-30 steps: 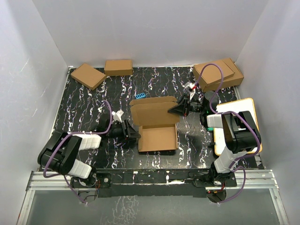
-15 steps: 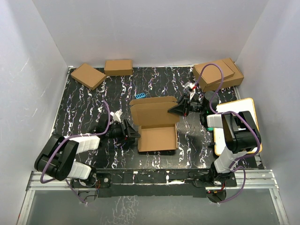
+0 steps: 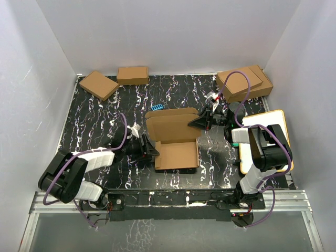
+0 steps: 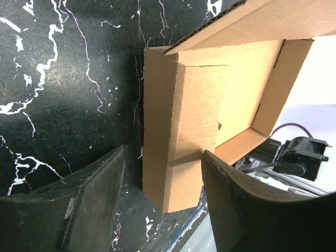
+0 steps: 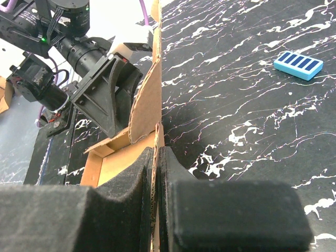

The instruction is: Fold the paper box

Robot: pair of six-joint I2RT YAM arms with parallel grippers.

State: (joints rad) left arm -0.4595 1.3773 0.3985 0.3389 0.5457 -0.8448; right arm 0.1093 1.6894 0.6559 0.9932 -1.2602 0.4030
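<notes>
Near the front of the black, white-veined bench (image 3: 94, 121), the left claw (image 3: 149, 149) stands part-open. Its jaws sit astride the left side wall of the brown corrugated-cardboard paper box (image 3: 177, 155), which lies mid-bench, tray upward. Behind, the right claw (image 3: 202, 122) pinches the right edge of the raised lid. A small blue slotted block (image 3: 156, 108) lies beyond.

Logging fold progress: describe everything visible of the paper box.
The paper box is plain brown corrugated cardboard, half-formed: a shallow tray flat on the black table, lid flap upright at its far side. The right gripper is shut on the lid's right edge; the open left gripper straddles the tray's left wall.
</notes>
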